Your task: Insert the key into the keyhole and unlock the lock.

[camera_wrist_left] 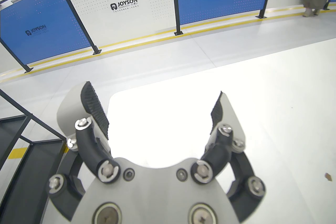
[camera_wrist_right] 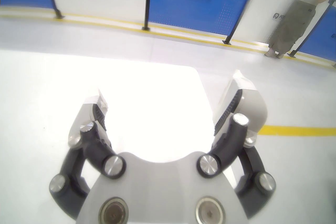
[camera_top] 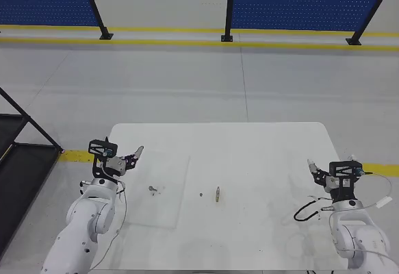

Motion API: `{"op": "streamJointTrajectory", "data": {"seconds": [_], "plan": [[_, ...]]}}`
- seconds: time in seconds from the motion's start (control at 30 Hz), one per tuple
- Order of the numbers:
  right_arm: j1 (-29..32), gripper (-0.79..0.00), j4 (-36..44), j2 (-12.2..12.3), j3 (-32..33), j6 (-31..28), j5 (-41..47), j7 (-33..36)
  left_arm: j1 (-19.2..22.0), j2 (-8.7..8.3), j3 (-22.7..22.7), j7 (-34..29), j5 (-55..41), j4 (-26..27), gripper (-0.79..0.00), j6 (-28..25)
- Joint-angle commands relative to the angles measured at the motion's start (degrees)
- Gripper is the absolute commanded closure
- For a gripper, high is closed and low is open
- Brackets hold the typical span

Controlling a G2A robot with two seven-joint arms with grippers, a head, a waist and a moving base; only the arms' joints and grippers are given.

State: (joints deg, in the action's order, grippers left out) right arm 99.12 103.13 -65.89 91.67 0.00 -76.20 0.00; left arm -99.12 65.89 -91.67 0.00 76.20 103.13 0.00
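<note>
On the white table (camera_top: 254, 144), a slim metal lock (camera_top: 217, 194) lies near the middle. A small silvery key (camera_top: 153, 188) rests to its left on a faint clear mat (camera_top: 175, 171), and a tiny dark speck (camera_top: 201, 194) sits between them. My left gripper (camera_top: 135, 155) (camera_wrist_left: 155, 93) hovers open over the table's left side, behind the key and apart from it, nothing between its fingers. Over the table's right edge, far from the lock, my right gripper (camera_top: 311, 166) (camera_wrist_right: 168, 88) also stands open and empty.
A black metal rack (camera_top: 7, 164) stands on the floor left of the table. Loose black cable (camera_top: 307, 209) hangs by the right arm. A small brown object (camera_wrist_left: 328, 177) lies on the table at the edge of the left wrist view. Blue barrier panels (camera_top: 302, 14) line the far floor.
</note>
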Motion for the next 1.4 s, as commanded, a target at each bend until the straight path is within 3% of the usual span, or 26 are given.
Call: {"op": "streamJointTrajectory", "data": {"seconds": [0.0, 0.17, 0.3, 0.63, 0.73, 0.87, 0.93, 1.1, 1.37], "plan": [[0.0, -0.785, 0.0, 0.0, 0.0, 0.0, 0.0, 0.0, 0.0, 0.0, 0.0, 0.0, 0.0, 0.0, -0.784, 0.0], [0.0, -0.785, 0.0, 0.0, 0.0, 0.0, 0.0, 0.0, 0.26, 0.0, 0.05, -0.33, -0.26, 0.53, -0.785, -0.57], [0.0, -0.785, 0.0, 0.0, 0.0, 0.0, 0.0, 0.0, 1.9, -0.25, -0.77, -7.89, -2.86, 4.41, -0.785, -5.45], [0.0, -0.785, 0.0, 0.0, 0.0, 0.0, 0.0, 0.0, 10.9, -1.2, 0.07, -53.38, -10.83, 13.95, -0.785, -11.69], [0.0, -0.785, 0.0, 0.0, 0.0, 0.0, 0.0, 0.0, 14.18, -1.37, 1.73, -65.84, -14.11, 14.95, -0.785, -11.22], [0.0, -0.785, 0.0, 0.0, 0.0, 0.0, 0.0, 0.0, 18.12, -1.36, 3.45, -77.26, -19.26, 12.95, -0.785, -7.3], [0.0, -0.785, 0.0, 0.0, 0.0, 0.0, 0.0, 0.0, 19.87, -1.15, 3.66, -81.05, -25.58, 10.1, -0.785, -3.45], [0.0, -0.785, 0.0, 0.0, 0.0, 0.0, 0.0, 0.0, 23.05, -1.29, 4.14, -86.14, -30.59, 4.23, -0.785, -0.75], [0.0, -0.785, 0.0, 0.0, 0.0, 0.0, 0.0, 0.0, 21.65, -1.73, 4.54, -85.93, -33.94, -0.82, -0.785, -0.58]]}}
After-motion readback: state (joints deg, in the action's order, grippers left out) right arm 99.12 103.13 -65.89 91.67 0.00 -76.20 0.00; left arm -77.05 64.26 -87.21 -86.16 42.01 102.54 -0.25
